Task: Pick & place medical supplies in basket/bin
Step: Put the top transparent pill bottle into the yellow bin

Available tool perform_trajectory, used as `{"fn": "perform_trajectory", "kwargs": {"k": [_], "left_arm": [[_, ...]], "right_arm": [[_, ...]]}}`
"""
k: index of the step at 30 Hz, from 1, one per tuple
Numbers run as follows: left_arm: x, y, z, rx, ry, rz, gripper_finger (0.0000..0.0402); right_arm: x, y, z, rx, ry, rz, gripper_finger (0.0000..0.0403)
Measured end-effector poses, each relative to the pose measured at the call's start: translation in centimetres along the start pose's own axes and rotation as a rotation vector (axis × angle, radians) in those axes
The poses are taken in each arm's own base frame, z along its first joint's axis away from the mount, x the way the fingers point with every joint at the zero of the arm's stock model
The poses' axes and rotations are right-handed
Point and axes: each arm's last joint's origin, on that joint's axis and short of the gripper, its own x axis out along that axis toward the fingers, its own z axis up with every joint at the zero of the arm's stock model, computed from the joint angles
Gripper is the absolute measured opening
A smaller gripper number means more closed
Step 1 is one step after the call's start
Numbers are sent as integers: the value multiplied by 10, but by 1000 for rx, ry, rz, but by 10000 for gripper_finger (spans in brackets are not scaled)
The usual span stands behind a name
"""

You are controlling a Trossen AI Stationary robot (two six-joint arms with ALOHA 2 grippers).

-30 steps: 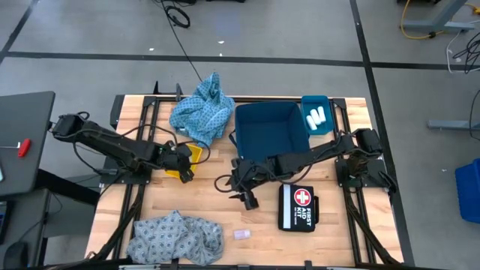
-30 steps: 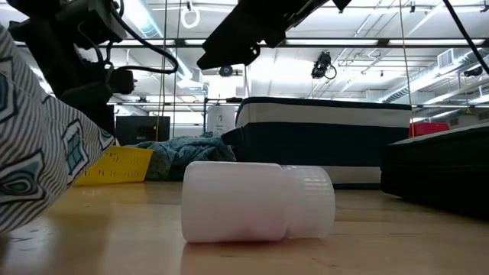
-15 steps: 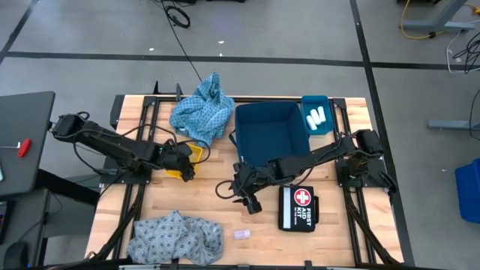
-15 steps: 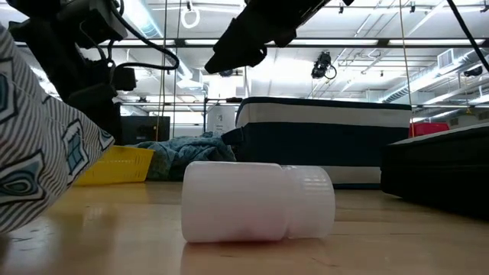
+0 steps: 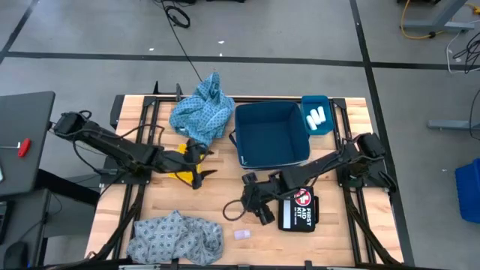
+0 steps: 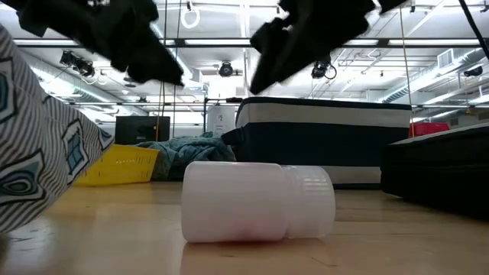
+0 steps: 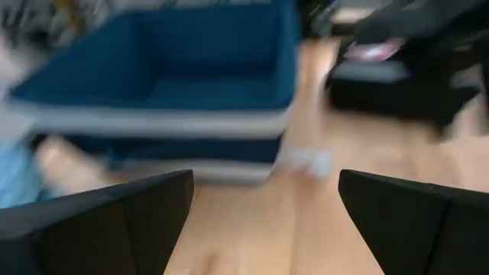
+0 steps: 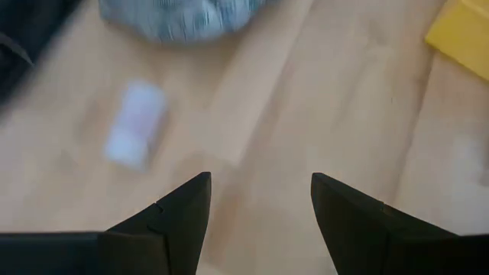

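Wooden worktop carrying blue bin, white bottle lying near front edge. Left gripper hovering wide open, right gripper hovering part open, gripping nothing.

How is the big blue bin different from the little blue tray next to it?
The big bin is much larger than the little tray. The bin looks empty inside, while the tray holds small white rolls. The bin is darker blue, the tray brighter. Both are blue and sit side by side at the table's far edge.

Both arms are dark, jointed and slim. Each end effector, left and right, carries two flat black fingers.
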Motion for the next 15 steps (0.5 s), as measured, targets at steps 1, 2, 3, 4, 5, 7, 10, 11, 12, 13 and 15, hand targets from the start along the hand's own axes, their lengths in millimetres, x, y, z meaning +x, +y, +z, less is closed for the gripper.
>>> {"fn": "perform_trajectory", "kwargs": {"k": [1,2,3,4,5,7,10,11,12,13,15], "left_arm": [[-1,-2,4,18,-35,-25,329],[-2,-4,6,31,-62,-44,329],[-2,-6,9,41,-85,-59,329],[-3,-7,10,44,-103,-73,329],[-3,-8,12,47,-115,-78,329],[-4,-9,13,51,-128,-83,329],[-4,-9,14,57,-139,-81,329],[-4,-9,14,56,-141,-80,329],[-4,-9,14,58,-143,-81,329],[-3,-10,14,60,-145,-85,329],[-3,-10,13,66,-143,-91,329]], "right_arm": [[0,2,-3,-22,33,-18,233],[1,3,-6,-43,66,-32,233],[3,4,-8,-61,93,-47,233],[5,5,-11,-80,122,-58,233],[7,5,-15,-102,164,-69,233],[16,4,-19,-157,206,-93,233],[27,3,-27,-261,275,-134,233],[31,1,-30,-297,287,-152,233],[33,0,-34,-329,311,-162,233],[36,-2,-36,-353,322,-175,233],[39,-8,-38,-374,325,-193,233]]}}
